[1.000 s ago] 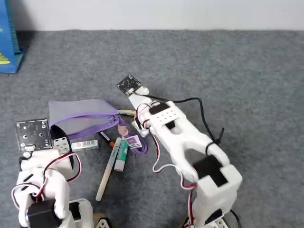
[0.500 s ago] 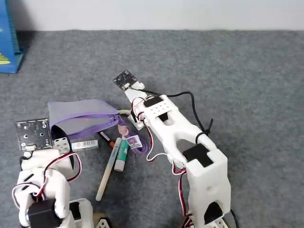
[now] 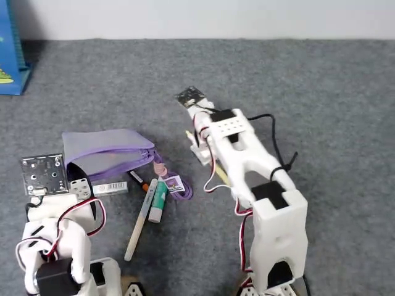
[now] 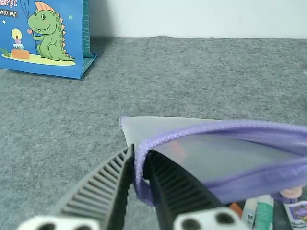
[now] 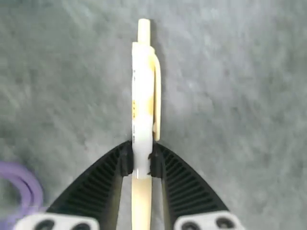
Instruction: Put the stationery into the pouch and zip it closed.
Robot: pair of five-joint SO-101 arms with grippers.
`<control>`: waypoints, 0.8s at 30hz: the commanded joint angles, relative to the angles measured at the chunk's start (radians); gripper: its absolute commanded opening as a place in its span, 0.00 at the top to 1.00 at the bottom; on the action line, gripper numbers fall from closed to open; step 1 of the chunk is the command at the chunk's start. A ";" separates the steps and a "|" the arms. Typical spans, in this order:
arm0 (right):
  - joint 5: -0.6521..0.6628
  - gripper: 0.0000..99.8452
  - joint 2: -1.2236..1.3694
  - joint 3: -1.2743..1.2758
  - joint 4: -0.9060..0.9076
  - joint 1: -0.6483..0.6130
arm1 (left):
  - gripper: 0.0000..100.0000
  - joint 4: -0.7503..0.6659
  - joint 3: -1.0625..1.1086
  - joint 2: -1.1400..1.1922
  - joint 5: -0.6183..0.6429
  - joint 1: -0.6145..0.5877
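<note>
The purple mesh pouch [image 3: 106,152] lies on the grey carpet with its zip open. My left gripper [image 4: 138,165] is shut on the pouch's purple zip rim [image 4: 201,132]; in the high view it sits at the pouch's near left corner [image 3: 77,177]. My right gripper [image 5: 139,160] is shut on a cream pen [image 5: 143,91], held over bare carpet. From above, that gripper [image 3: 196,137] is to the right of the pouch, apart from it. Loose stationery lies by the pouch mouth: a long cream pen [image 3: 141,219], a green marker [image 3: 158,198], an orange-tipped pen [image 3: 137,179].
A white barcoded item [image 3: 110,188] lies at the pouch's near edge. A purple strap with a small tag [image 3: 176,185] trails from the pouch. A blue dinosaur gift bag [image 4: 45,36] stands at the far left by the wall [image 3: 197,18].
The right arm has moved a little to the right, and its gripper has just shut on the cream pen. The left arm and pouch have kept still.
</note>
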 commanded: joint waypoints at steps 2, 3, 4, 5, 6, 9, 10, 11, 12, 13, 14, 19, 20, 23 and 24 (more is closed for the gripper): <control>0.025 0.99 -0.147 -0.028 0.171 0.047 | 0.98 -0.017 -0.010 -0.011 0.008 -0.006; 0.025 0.99 -0.174 -0.028 0.214 0.047 | 0.98 -0.017 -0.010 -0.011 0.008 -0.005; 0.023 0.99 -0.205 -0.020 0.252 0.047 | 0.98 -0.017 -0.010 -0.009 0.008 -0.005; 0.023 0.99 -0.237 -0.012 0.286 0.047 | 0.98 -0.020 -0.010 -0.008 0.008 -0.005; 0.023 0.99 -0.275 -0.002 0.314 0.045 | 0.98 -0.021 -0.015 -0.006 0.008 -0.005; 0.023 0.99 -0.398 0.057 0.361 0.044 | 0.97 -0.038 -0.019 -0.003 0.012 -0.003; 0.023 0.99 -0.446 0.083 0.367 0.041 | 0.95 -0.041 -0.019 -0.003 0.012 -0.003; 0.021 0.99 -0.496 0.112 0.367 0.039 | 0.94 -0.041 -0.019 -0.003 0.014 0.000; 0.021 0.99 -0.550 0.143 0.361 0.039 | 0.94 -0.035 -0.027 -0.002 0.014 0.011; 0.021 0.99 -0.605 0.170 0.358 0.039 | 0.94 -0.032 -0.031 -0.002 0.014 0.025; 0.012 0.99 -0.661 0.196 0.357 0.038 | 0.94 -0.023 -0.036 -0.002 0.014 0.041; -0.112 0.99 -0.921 0.282 0.352 -0.015 | 0.94 -0.011 -0.091 0.064 0.012 0.066; -0.130 0.99 -0.967 0.288 0.352 -0.031 | 0.95 -0.006 -0.110 0.104 0.012 0.068; -0.193 0.99 -1.081 0.293 0.351 -0.079 | 0.97 0.015 -0.202 0.245 0.009 0.069; -0.218 0.99 -1.107 0.293 0.351 -0.097 | 0.97 0.023 -0.236 0.296 0.008 0.069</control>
